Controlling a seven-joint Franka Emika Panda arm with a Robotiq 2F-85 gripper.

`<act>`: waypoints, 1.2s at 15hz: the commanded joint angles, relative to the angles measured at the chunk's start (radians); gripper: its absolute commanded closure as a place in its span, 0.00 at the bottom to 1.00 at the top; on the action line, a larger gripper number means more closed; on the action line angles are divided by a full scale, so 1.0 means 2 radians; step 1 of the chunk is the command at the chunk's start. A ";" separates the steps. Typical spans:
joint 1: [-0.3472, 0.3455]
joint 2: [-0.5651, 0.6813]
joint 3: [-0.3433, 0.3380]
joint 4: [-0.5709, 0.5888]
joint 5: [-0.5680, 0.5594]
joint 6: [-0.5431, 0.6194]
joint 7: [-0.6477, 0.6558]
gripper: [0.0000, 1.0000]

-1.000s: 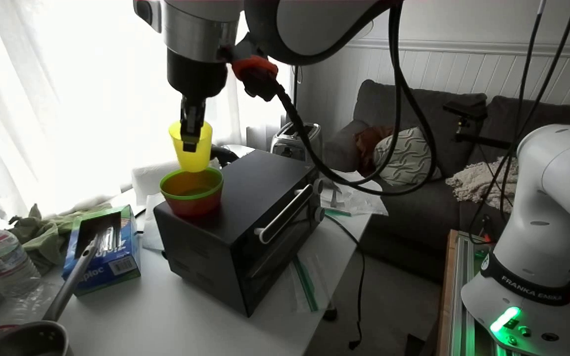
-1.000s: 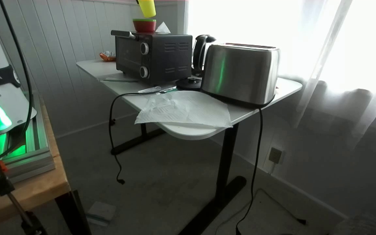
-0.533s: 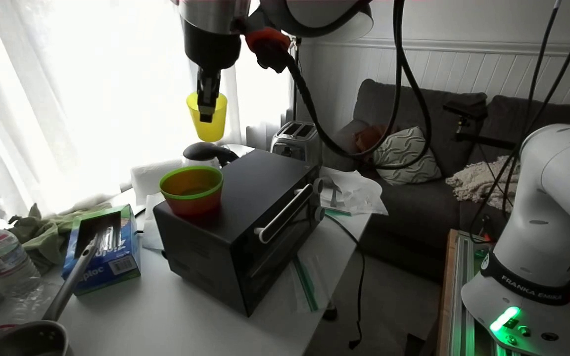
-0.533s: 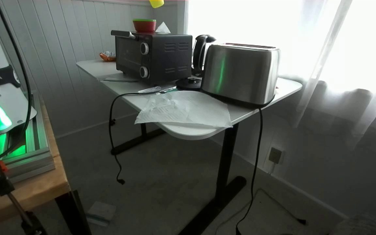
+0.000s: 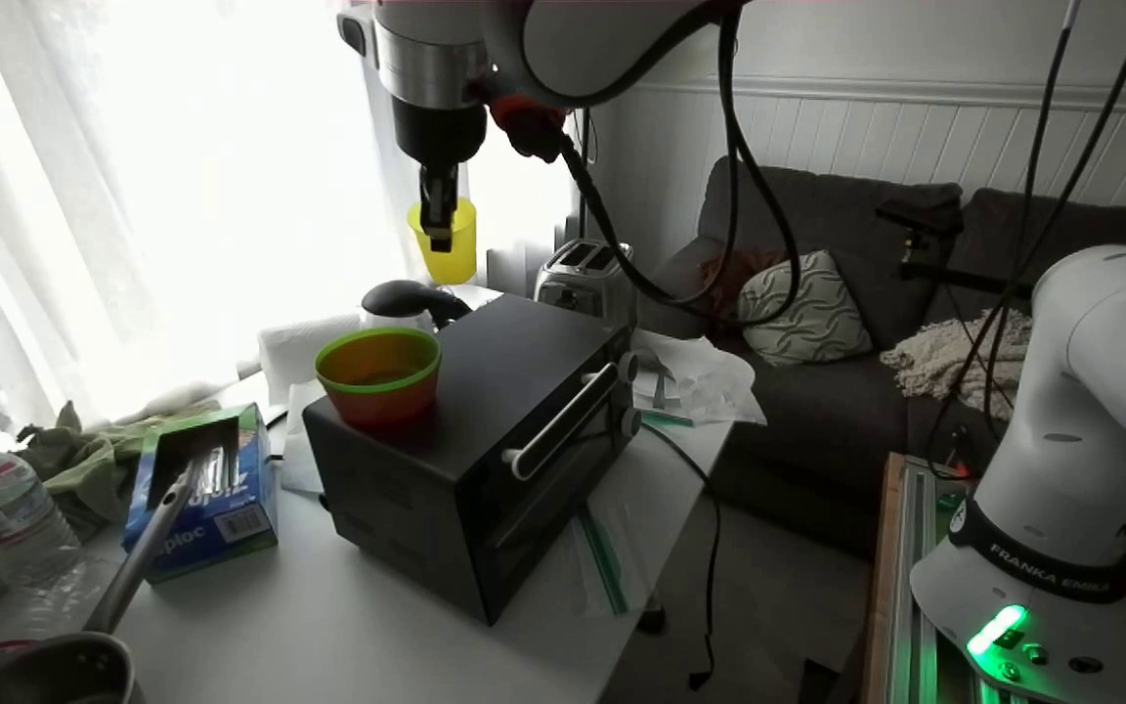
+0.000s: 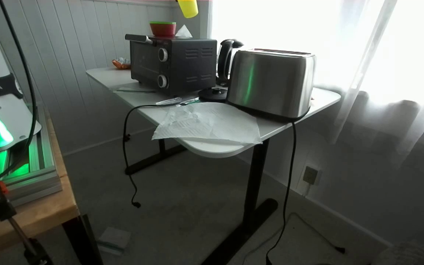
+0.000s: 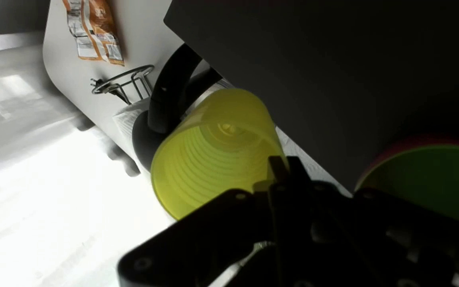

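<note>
We see the pincer (image 7: 287, 164) drawn tight, little more than a cup's wall between its fingers, gripping a yellow cup (image 5: 466, 246) at the rim. The cup hangs in mid-air, mouth up and leaning slightly, borne by the pincer alone as far as both exterior views show. By our judgement the grasp and the lift are done; setting the cup down and letting it go are not, so we count that part as left. Below the cup in the wrist view we find a black-handled kettle (image 7: 165, 101), close beside a dark toaster oven (image 5: 514, 357). On the oven's top sits a red bowl (image 5: 385, 406) with a green rim, apart from the cup. Farther out on the white counter (image 5: 328, 626), we spot a blue Ziploc box (image 5: 216, 533) near the bowl's end of the oven, a steel toaster (image 6: 271, 84) past its opposite end, and an orange packet (image 7: 98, 24) near a rounded corner. Beyond the counter, in an exterior view, a grey couch (image 5: 822, 430) fills the background.
</note>
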 commanded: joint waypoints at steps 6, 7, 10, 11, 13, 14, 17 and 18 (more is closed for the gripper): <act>-0.012 0.045 -0.022 0.034 0.063 -0.028 -0.085 0.97; -0.014 0.045 -0.023 0.033 0.073 -0.028 -0.096 0.98; -0.019 0.045 -0.026 0.032 0.095 -0.037 -0.124 0.97; -0.019 0.045 -0.027 0.031 0.099 -0.040 -0.131 0.97; -0.021 0.044 -0.028 0.030 0.107 -0.046 -0.142 0.97; -0.021 0.044 -0.029 0.029 0.110 -0.049 -0.145 0.96; -0.023 0.041 -0.029 0.026 0.114 -0.056 -0.150 0.69; -0.023 0.039 -0.029 0.025 0.114 -0.057 -0.152 0.64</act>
